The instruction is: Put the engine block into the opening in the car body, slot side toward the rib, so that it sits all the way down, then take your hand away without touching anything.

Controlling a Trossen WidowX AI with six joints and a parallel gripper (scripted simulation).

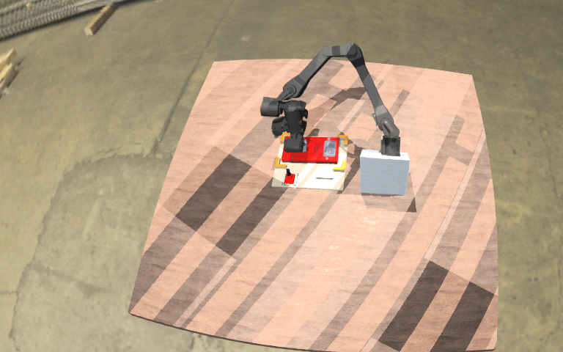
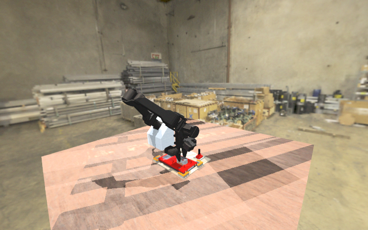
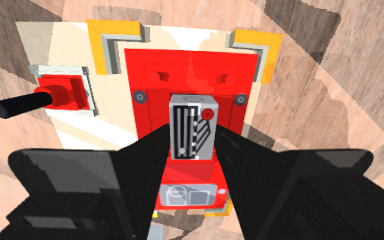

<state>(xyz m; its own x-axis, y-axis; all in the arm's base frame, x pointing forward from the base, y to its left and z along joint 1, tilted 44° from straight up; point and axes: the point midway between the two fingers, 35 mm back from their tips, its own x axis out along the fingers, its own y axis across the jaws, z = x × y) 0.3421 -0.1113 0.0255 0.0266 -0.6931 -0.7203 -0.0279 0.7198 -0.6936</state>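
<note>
The red car body point(image 1: 315, 156) point(image 2: 185, 168) point(image 3: 150, 75) lies flat between yellow corner brackets on a pale board. The grey engine block point(image 2: 184, 161) point(image 3: 205, 142) has dark stripes and a red round spot on its face in the wrist view. My gripper point(image 2: 181, 158) point(image 3: 192, 128) is shut on the engine block, one black finger on each side. The block is at the car body's opening and stands above the red surface. The block hides most of the opening. The slot side and the rib cannot be made out. How deep the block sits cannot be told.
A red base with a black lever point(image 1: 289, 178) point(image 2: 199, 155) point(image 3: 45, 96) stands on the pale board point(image 1: 308, 180) beside the car body. Yellow brackets point(image 1: 339, 169) point(image 3: 114, 28) rise at the car body's corners. A light grey block point(image 1: 383, 173) stands at the arm's base.
</note>
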